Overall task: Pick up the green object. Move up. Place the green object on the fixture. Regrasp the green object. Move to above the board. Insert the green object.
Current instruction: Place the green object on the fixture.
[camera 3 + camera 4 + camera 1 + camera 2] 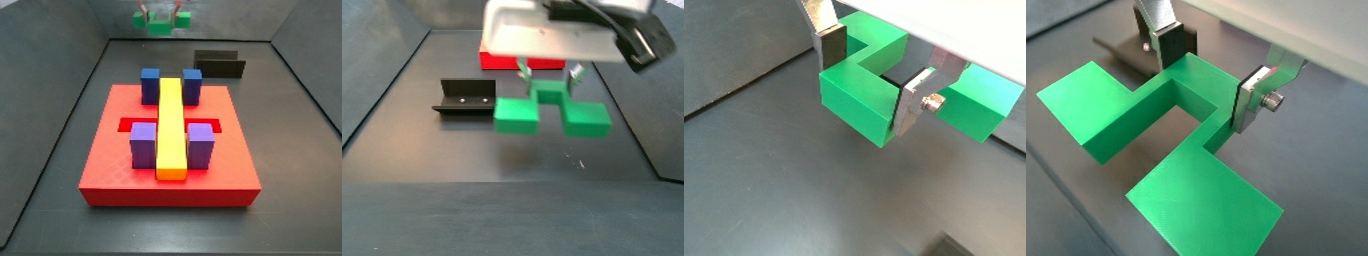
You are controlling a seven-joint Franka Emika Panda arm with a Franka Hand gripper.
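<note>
A: What do you see, left to right, in the side view?

B: You see the fixture [466,98] on the floor, then the gripper [544,72] clamped on the green object's [548,106] raised middle, held aloft.

A: And the board [170,150]?

B: Apart, behind.

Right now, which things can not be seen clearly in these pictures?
- The green object: small and far in a side view, half hidden by the gripper, so the grip is not readable there.
- The board: in a side view, only a red strip shows behind the gripper's white body.
- The fixture: in a wrist view, mostly hidden behind a finger.
</note>
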